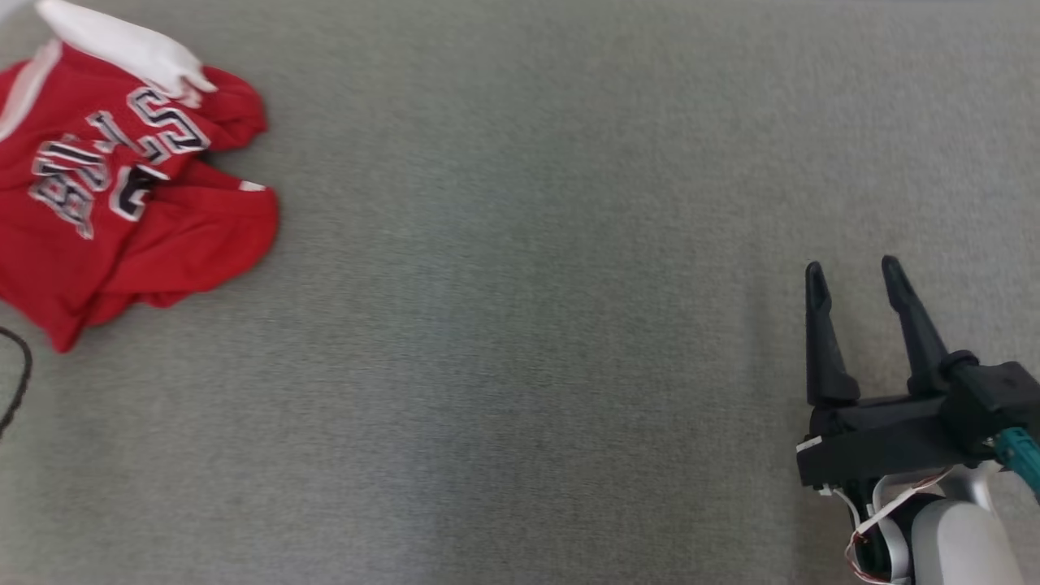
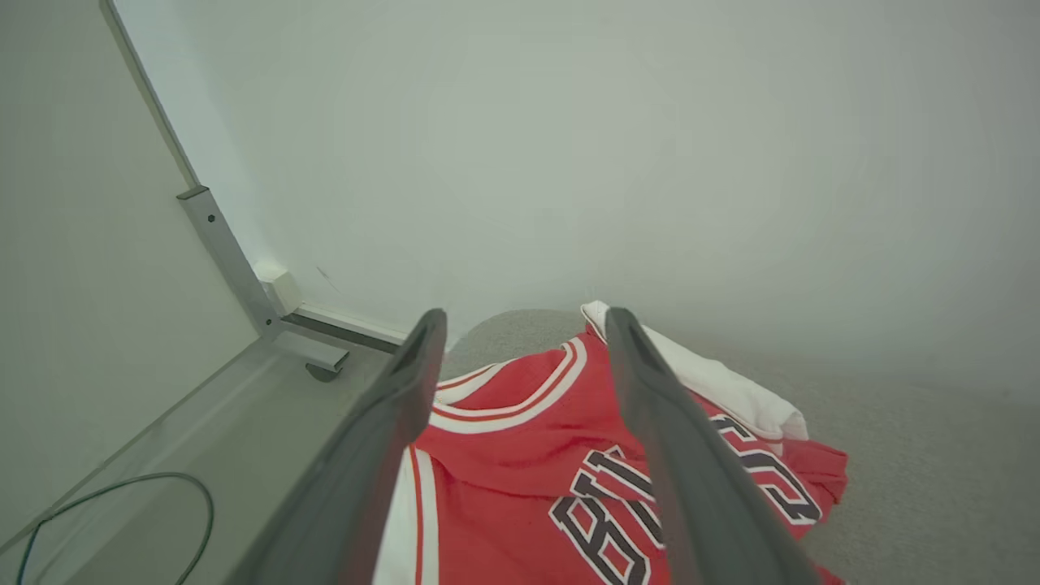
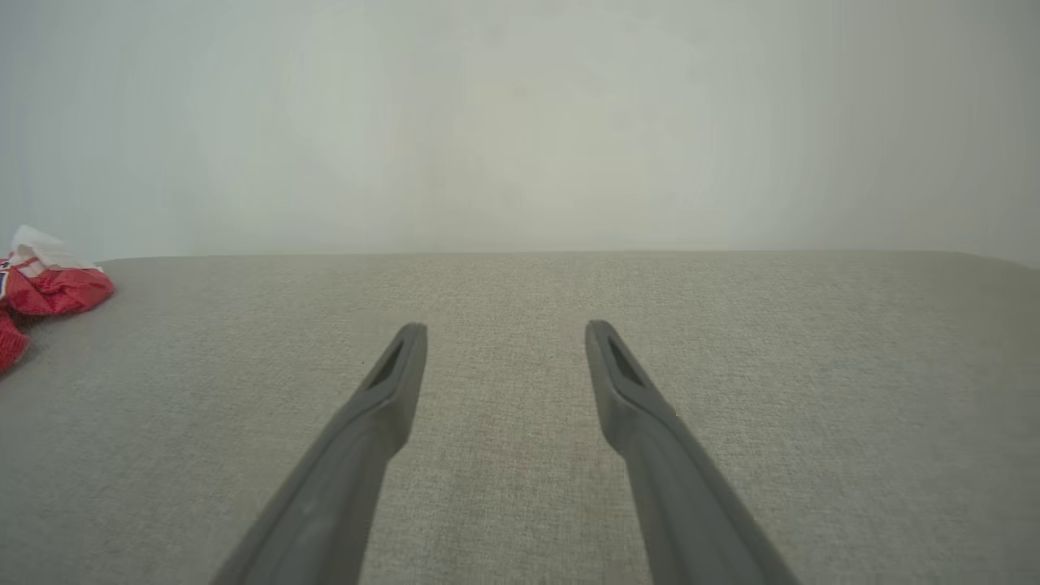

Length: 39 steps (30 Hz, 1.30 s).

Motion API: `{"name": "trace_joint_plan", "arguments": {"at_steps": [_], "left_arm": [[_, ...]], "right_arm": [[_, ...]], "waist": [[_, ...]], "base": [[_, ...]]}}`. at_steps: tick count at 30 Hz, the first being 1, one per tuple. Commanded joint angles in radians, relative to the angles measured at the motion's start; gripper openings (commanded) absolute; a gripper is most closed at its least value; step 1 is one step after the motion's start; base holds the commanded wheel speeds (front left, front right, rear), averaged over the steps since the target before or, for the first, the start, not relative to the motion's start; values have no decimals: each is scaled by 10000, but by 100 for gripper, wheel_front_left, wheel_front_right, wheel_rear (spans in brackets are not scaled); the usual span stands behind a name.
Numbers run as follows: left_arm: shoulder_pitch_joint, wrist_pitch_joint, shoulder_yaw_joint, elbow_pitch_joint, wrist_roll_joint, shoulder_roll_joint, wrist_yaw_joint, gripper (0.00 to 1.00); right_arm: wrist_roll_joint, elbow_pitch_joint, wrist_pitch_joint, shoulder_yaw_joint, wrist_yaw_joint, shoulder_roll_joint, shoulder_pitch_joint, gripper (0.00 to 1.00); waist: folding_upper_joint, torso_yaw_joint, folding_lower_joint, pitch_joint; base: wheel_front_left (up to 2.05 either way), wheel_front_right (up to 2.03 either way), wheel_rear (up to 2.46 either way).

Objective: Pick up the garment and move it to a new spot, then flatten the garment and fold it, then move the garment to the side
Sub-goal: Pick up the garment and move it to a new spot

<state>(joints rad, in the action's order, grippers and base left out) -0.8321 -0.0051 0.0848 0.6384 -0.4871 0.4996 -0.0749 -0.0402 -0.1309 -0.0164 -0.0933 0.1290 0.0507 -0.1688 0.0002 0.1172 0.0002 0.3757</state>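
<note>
Left gripper (image 2: 526, 317): jaws spread wide, holding nothing, pointing across the garment (image 1: 122, 219), which lies bunched at the far left of the grey table (image 1: 520, 325). Right gripper (image 1: 853, 268) is equally wide and empty, well apart at lower right, so the left arm is clearly nearer. Heap has no clean long axis, maybe slightly longer near-to-far, with white fabric (image 1: 122, 41) at its far end. Table edge and a cable (image 2: 122, 487) sit just left of it; bare cloth everywhere to the right. I'd carry it rightward, toward centre.
</note>
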Motion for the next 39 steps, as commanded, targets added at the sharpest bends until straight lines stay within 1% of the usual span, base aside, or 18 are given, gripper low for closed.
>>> {"name": "trace_joint_plan", "arguments": {"at_steps": [1,5,6,7,9,10,11,18,20,23,24,25,27,29,32,37,39], "left_arm": [[-240,70,-46,270,47,192,-45,100],[-925,343,-151,1391,-80,388,-216,100],[-1024,423,-398,1611,228,584,-234,100],[-1201,474,-506,1851,294,712,-263,100],[-1527,522,-476,2300,152,678,-292,100],[-1527,522,-476,2300,152,678,-292,100],[-1648,617,-593,2512,234,749,-324,100],[-2452,1601,-1024,4036,186,831,-460,100],[-2597,1939,-1075,4438,83,775,-462,100],[-2768,2053,-1153,4847,52,748,-450,100],[-2792,1966,-1167,4961,87,780,-379,62],[-2817,1909,-1182,5075,115,798,-323,0],[-2888,1809,-1242,5252,146,803,-337,0],[-2949,1288,-1257,5261,229,906,-265,0],[-3091,517,-1193,5248,174,902,-273,0],[-3468,-889,-1209,4954,165,890,-368,0],[-3703,-1291,-1214,4801,68,807,-430,0]], "right_arm": [[102,-157,49,23,34,-8,-159,100],[196,-564,150,25,34,-10,-222,100],[227,-642,191,13,34,-10,-218,100],[239,-731,229,-4,34,-13,-213,100],[250,-851,280,-23,34,-14,-198,100],[250,-851,280,-23,34,-14,-198,100],[260,-889,325,-40,34,-13,-181,100],[343,-1175,444,-106,34,-13,-146,100],[361,-1216,491,-105,34,-13,-136,100],[400,-1253,519,-75,34,-13,-135,100],[401,-1254,526,-68,34,-11,-135,100],[408,-1252,532,-55,34,-11,-133,100],[421,-1252,552,-32,34,-13,-118,100],[415,-1255,564,-59,34,-11,-91,100],[423,-1196,541,-115,34,-13,-49,100],[289,-1007,453,-99,34,-11,36,100],[233,-894,408,-63,34,-11,77,100]], "waist": [[-2,-804,-2,916],[-2,-934,-2,1283],[-2,-966,-2,1357],[-2,-991,-2,1446],[-2,-1046,-2,1558],[-2,-1046,-2,1558],[-2,-1072,-2,1609],[-2,-1172,-2,1785],[-2,-1177,-2,1761],[-2,-1179,-2,1706],[-2,-1179,-2,1691],[-2,-1183,-2,1672],[-2,-1186,-2,1614],[-2,-1163,-2,1542],[-2,-1089,-2,1363],[-2,-874,-2,868],[-2,-783,-2,642]], "base": [[0,0,0],[0,0,0],[0,0,0],[0,0,0],[0,0,0],[0,0,0],[0,0,0],[0,0,0],[0,0,0],[0,0,0],[0,0,0],[0,0,0],[0,0,0],[0,0,0],[0,0,0],[0,0,0],[0,0,0]]}}
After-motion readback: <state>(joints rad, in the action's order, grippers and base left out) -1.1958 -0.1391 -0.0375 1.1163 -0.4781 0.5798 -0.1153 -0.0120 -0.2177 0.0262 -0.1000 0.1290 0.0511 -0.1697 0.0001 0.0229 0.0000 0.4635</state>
